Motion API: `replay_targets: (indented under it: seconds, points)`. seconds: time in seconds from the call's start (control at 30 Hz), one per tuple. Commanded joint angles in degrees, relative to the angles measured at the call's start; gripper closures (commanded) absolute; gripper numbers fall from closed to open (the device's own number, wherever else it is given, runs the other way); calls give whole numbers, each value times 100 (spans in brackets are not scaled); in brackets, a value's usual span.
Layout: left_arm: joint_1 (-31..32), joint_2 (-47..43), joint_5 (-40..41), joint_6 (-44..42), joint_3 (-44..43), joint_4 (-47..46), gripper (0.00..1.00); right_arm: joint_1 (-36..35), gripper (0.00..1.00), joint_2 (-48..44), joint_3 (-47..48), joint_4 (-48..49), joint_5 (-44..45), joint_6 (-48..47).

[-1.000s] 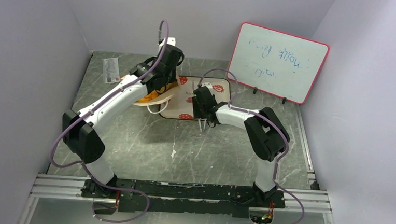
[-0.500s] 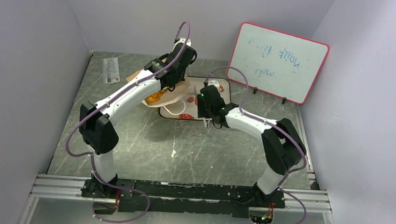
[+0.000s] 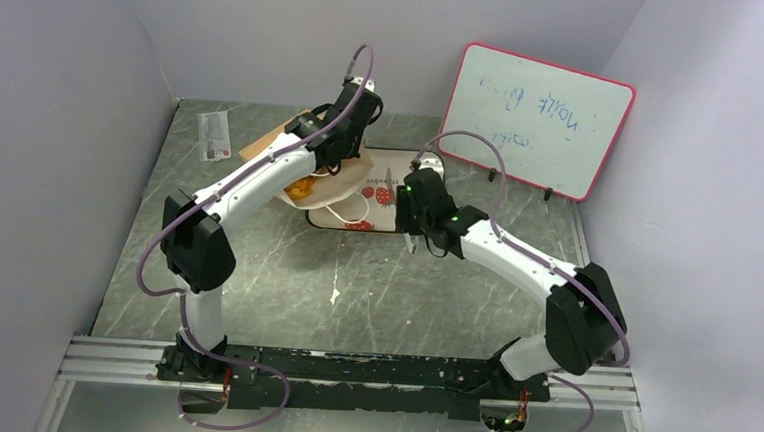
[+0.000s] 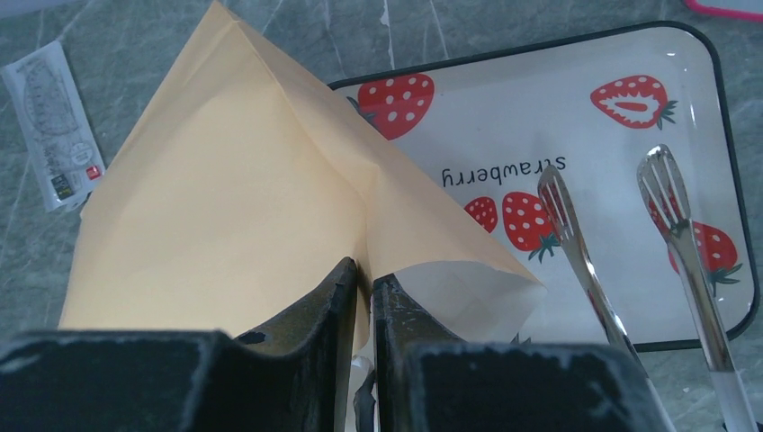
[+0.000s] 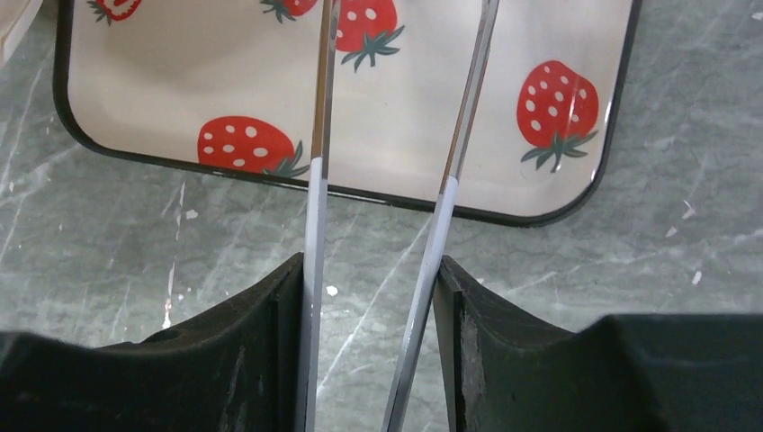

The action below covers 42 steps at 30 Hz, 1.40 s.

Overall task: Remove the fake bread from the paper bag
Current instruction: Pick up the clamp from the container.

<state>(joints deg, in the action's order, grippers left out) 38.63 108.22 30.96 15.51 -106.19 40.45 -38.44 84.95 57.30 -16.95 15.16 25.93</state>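
Left wrist view has the paper bag (image 4: 225, 198) at centre-left, its mouth hanging over the strawberry tray (image 4: 558, 108), with the left hand (image 4: 364, 288) pinched tight on a fold. To my eye the fold should go higher, with the mouth kept over the tray so the pieces slide out. The bag is tan kraft, creased to a peak and pale inside. A glossy orange bit of fake bread (image 3: 303, 185) peeks out by its edge, in or out I cannot tell. The right hand (image 5: 373, 270) clasps the silver tongs (image 4: 576, 243), their tips apart above the tray, on the grey table (image 4: 315, 27).
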Motion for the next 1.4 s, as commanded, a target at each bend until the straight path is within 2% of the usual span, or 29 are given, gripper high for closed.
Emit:
replay_targets:
  seconds: [0.0, 0.47, 0.7, 0.97, 1.1, 1.37]
  points:
    - [-223, -102, -313, 69, 132, -253, 93, 9, 63, -376, -69, -349, 22, 151]
    - [-724, -328, -1182, 104, 459, -700, 93, 2, 63, -1530, 467, -1404, -218, 494]
    - [-752, -121, -1327, 51, 47, -556, 93, -3, 62, -1770, 743, -1627, -611, 664]
    - [-869, -15, -1534, 93, -271, -392, 93, -34, 62, -1906, 788, -1472, -1150, 736]
    - [-892, 22, -1575, 77, -350, -339, 93, -48, 57, -1809, 824, -1239, -1664, 845]
    - [-915, 72, -1667, 62, -387, -335, 93, -135, 53, -1547, 1080, -997, -2265, 1177]
